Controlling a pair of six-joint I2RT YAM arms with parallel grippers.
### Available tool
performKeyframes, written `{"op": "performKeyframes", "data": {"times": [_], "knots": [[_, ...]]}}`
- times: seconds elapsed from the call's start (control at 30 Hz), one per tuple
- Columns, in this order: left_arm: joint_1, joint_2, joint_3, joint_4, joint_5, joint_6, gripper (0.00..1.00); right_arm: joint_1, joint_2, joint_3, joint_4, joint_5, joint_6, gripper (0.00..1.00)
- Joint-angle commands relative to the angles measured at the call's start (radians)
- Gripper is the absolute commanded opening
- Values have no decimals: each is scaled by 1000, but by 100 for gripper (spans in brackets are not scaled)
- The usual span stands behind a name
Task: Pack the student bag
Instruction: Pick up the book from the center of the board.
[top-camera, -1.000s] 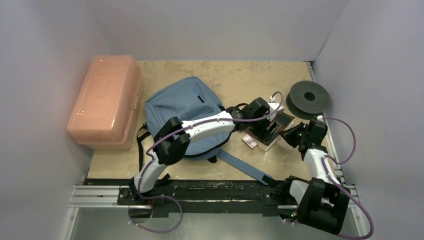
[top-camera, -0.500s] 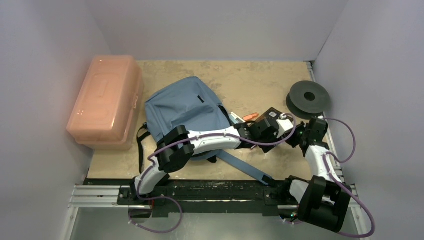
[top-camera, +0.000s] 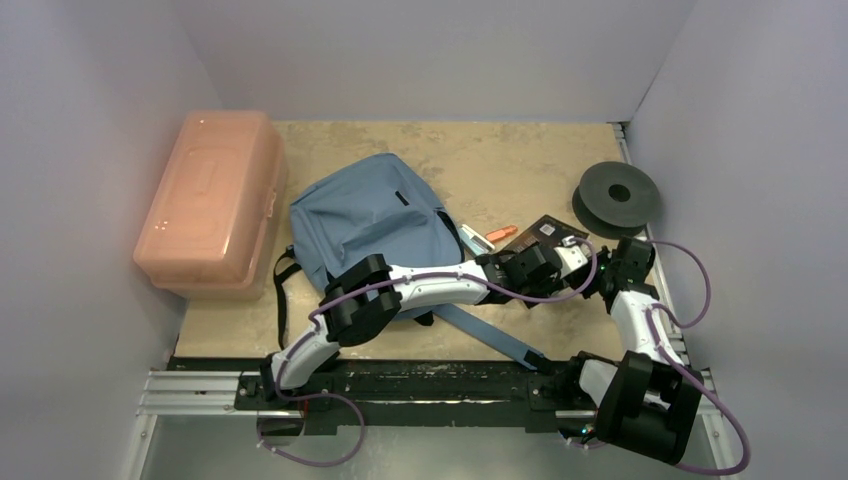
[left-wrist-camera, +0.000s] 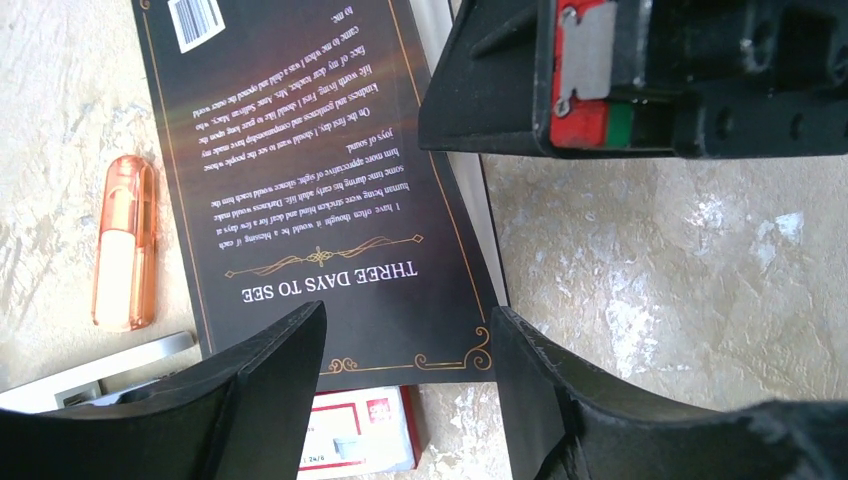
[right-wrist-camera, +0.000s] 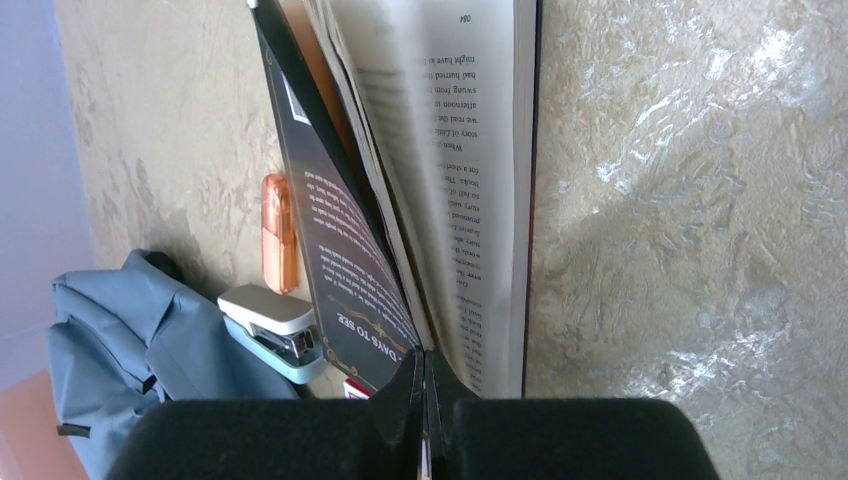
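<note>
Here, the left gripper (left-wrist-camera: 405, 335) is hovering over the lower end of the book (left-wrist-camera: 300, 170), a black paperback lying on the table (left-wrist-camera: 660, 280). Its jaws are standing spread, holding nothing. I cannot tell whether its black fingers (left-wrist-camera: 250, 400) are touching the cover. The right gripper (right-wrist-camera: 424, 375) is pressing its fingers tight together on the book's edge, and the cover and pages are fanning open away from that pinch. An orange capped marker (left-wrist-camera: 125, 240) is lying just beside the book, and a white-and-teal stapler (right-wrist-camera: 275, 325) is sitting near it. A small red-and-white packet (left-wrist-camera: 360, 430) is peeking out from under the book's corner. The student bag (top-camera: 370, 225) is lying flat on the table to the left of the book, with the left arm reaching across its lower corner.
</note>
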Motion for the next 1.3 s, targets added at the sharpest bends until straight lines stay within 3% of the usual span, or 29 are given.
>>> {"op": "performKeyframes", "data": {"times": [0.0, 0.37, 0.67, 0.9, 1.1, 1.27], "knots": [[-10, -13, 17, 28, -5, 19, 63, 4, -7, 44, 21, -30, 24, 0], [-14, -94, -40, 40, 35, -53, 68, 4, -1, 43, 23, -38, 33, 0], [-16, -81, -61, 73, 34, -14, 66, 4, -33, 46, -2, -69, 49, 0], [-25, -9, 18, 44, -149, 101, 52, 5, -48, 44, -21, -68, 64, 0], [-39, 37, 66, 22, -199, 181, 49, 4, -51, 47, -26, -75, 85, 0], [-43, 51, 97, -9, -221, 192, 23, 4, -55, 54, 5, -70, 54, 0]]}}
